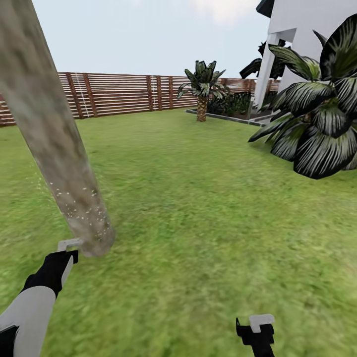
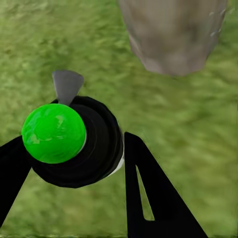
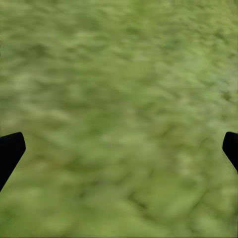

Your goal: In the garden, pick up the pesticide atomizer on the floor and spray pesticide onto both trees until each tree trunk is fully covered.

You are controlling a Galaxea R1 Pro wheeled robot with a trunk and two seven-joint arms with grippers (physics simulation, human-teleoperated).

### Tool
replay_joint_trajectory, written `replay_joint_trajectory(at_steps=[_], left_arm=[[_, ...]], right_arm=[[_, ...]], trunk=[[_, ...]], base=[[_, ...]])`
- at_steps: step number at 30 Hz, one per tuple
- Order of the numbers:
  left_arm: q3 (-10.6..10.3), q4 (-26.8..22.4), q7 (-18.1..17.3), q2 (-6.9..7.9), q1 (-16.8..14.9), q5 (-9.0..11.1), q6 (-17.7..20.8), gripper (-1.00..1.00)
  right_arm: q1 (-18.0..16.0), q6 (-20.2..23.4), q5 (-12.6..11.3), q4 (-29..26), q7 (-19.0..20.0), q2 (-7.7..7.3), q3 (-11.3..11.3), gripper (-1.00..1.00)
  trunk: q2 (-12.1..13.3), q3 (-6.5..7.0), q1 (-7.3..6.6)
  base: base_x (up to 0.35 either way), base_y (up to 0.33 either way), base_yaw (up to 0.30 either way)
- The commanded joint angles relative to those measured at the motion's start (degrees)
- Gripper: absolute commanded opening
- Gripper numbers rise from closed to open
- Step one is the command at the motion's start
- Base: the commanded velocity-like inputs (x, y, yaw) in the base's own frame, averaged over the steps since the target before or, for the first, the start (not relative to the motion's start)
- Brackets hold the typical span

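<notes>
While the left gripper (image 2: pixel 74 163) grasps the pesticide atomizer (image 2: pixel 74 144), the right gripper (image 3: pixel 119 148) is released.

No text, label, brand, number or sign can be read anywhere here.

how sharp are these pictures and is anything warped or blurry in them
Head view: the tree trunk leans sharply, a wide-angle bend; fence slats crisp, grass smeared. Left wrist view: the atomizer in the left gripper is sharp, its top glowing green, grass soft. Right wrist view: blurred grass, no shadows.
</notes>
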Motion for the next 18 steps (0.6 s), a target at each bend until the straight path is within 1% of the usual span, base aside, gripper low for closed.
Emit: replay_joint_trajectory(at_steps=[1, 3, 7, 9, 10, 11, 14, 15, 16, 17, 18], left_arm=[[0.12, -0.07, 0.01, -0.04, -0.05, -0.26, 0.27, -1.0], [0.13, -0.07, 0.01, -0.08, -0.05, -0.23, 0.28, -1.0], [0.13, -0.07, 0.02, -0.13, -0.05, -0.17, 0.28, -1.0], [0.13, 0.16, 0.01, -0.13, -0.05, -0.15, 0.2, -1.0], [0.13, 1.11, 0.01, -0.13, -0.05, -0.11, -0.34, -1.0], [0.13, 2.52, -0.07, -0.13, -0.05, -0.09, -2.12, -1.0], [0.08, 6.8, -0.78, -0.1, -0.05, -0.18, -10.93, -1.0], [-0.2, 8.31, -1.48, -0.07, -0.05, -0.36, -13.33, -1.0], [-0.52, 9.37, -2.56, 0.04, -0.05, -0.56, -14.32, -1.0], [-1.41, 10.69, -5.9, 0.53, 0.04, -1.24, -15.23, -1.0], [-2.59, 11.32, -10.77, 1.33, 0.78, -2.7, -15.79, -1.0]], right_arm=[[-0.02, 0.02, 0.57, 0.04, -0.51, -0.02, 0.13, 1.0], [-0.02, 0.02, 0.57, 0.04, -0.51, -0.01, 0.13, 1.0], [-0.02, 0.02, 0.57, 0.04, -0.51, -0.01, 0.13, 1.0], [-0.02, 0.02, 0.53, -0.01, -0.54, 0.03, 0.07, 1.0], [-0.02, 0.02, 0.51, -0.07, -0.61, 0.09, 0.05, 1.0], [-0.02, 0.02, 0.49, -0.1, -0.69, 0.04, 0.0, 1.0], [-0.02, 0.05, 0.48, -0.15, -0.6, -0.02, 0.07, 1.0], [-0.02, 0.09, 0.5, -0.22, -0.45, 0.02, 0.06, 1.0], [-0.02, 0.13, 0.56, -0.35, -0.36, 0.05, 0.08, 1.0], [-0.02, 0.16, 1.13, -0.85, -0.26, 0.15, 0.65, 1.0], [-0.03, 0.22, 2.63, -2.05, -0.21, 0.27, 2.18, 1.0]], trunk=[[-0.02, -0.05, -0.01], [-0.02, -0.05, -0.01], [-0.02, -0.05, -0.01], [-0.02, -0.05, -0.01], [-0.02, -0.05, -0.01], [-0.02, -0.05, -0.01], [-0.02, -0.05, -0.01], [-0.02, -0.05, -0.01], [-0.02, -0.05, -0.01], [-0.02, -0.05, -0.01], [-0.02, -0.05, -0.01]], base=[[-0.054, -0.271, 0.275], [-0.132, -0.258, 0.276], [-0.238, -0.209, 0.266], [-0.296, -0.11, 0.072], [-0.28, -0.037, 0.021], [-0.152, -0.019, 0.011], [-0.051, -0.006, 0.004], [-0.013, -0.002, 0.001], [-0.008, -0.001, 0.001], [-0.004, -0.001, 0.0], [-0.002, 0.0, 0.0]])
